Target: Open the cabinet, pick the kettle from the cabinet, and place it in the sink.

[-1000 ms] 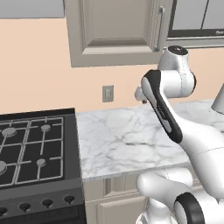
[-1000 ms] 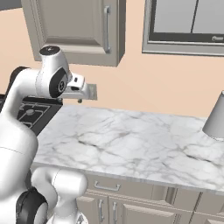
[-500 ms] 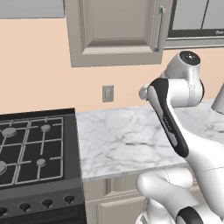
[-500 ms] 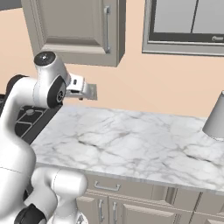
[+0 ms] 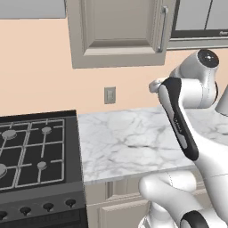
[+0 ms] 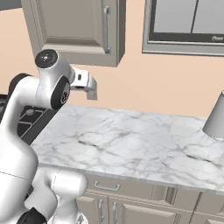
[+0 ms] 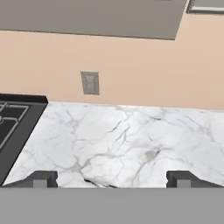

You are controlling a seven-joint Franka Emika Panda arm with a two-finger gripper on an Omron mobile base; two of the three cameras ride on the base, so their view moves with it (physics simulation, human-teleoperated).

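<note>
Hanging on the peach wall above the table, the cabinet (image 5: 116, 32) is a taupe-grey unit with a recessed-panel door that is shut, and its long vertical bar handle (image 5: 163, 27) runs down the door's right edge. From the right base camera the same cabinet (image 6: 74, 28) sits at the upper left, with a dark-framed window well apart to its right. Below the cabinet, a small grey wall outlet (image 5: 109, 95) is set in the wall just above the table's back edge.

The claw (image 6: 91, 87) is held in the air below the cabinet's lower right corner, touching nothing; from the hand camera its two dark fingertips (image 7: 41, 178) stand wide apart with nothing between them, looking over the table toward the outlet (image 7: 90, 82).

The white marble table (image 5: 133, 142) stretches across the middle of the scene. A black gas stove (image 5: 33, 153) with round burners adjoins its left end. A grey cone-shaped object (image 6: 215, 117) stands at the table's right end, near the wall. Beige cupboards (image 6: 131, 203) with small handles sit under the table.
</note>
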